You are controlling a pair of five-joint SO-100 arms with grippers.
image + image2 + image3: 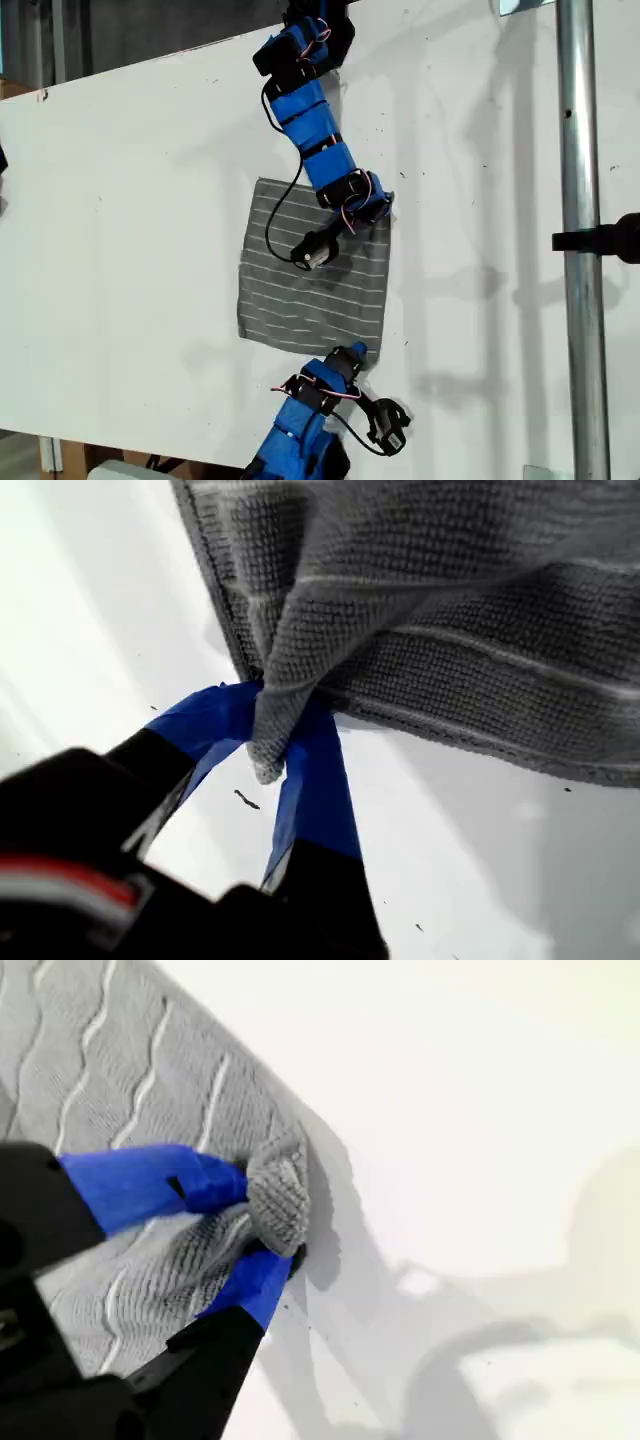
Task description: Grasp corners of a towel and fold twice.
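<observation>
On the white desk (120, 200), the grey towel (310, 290) with thin white stripes lies spread flat and roughly square near the middle of the exterior view. Two blue arms meet it along its edge toward the exterior view's right.

Our first claw (358, 352) reaches in from the bottom of the exterior view to the near corner (362, 347) on that edge. In the first wrist view, our first claw (270, 730) is clamped on this corner (268, 755). The blue-taped fingers (310, 770) press on either side of a bunched tip of cloth. The rest of the towel (450, 600) slopes away beyond it, its hem raised a little off the desk.

Our second claw (383, 207) comes down from the top of the exterior view to the far corner on the same edge. That arm's body crosses above the cloth. In the second wrist view, our second claw (255, 1225) is likewise clamped on its corner (280, 1195), which is gathered into a small rounded wad between the blue fingers (150, 1185). The striped towel (120, 1070) lies beside and beneath the claw, with bare desk beyond.

A metal pole (580, 250) stands upright at the exterior view's right, well apart from the towel.
</observation>
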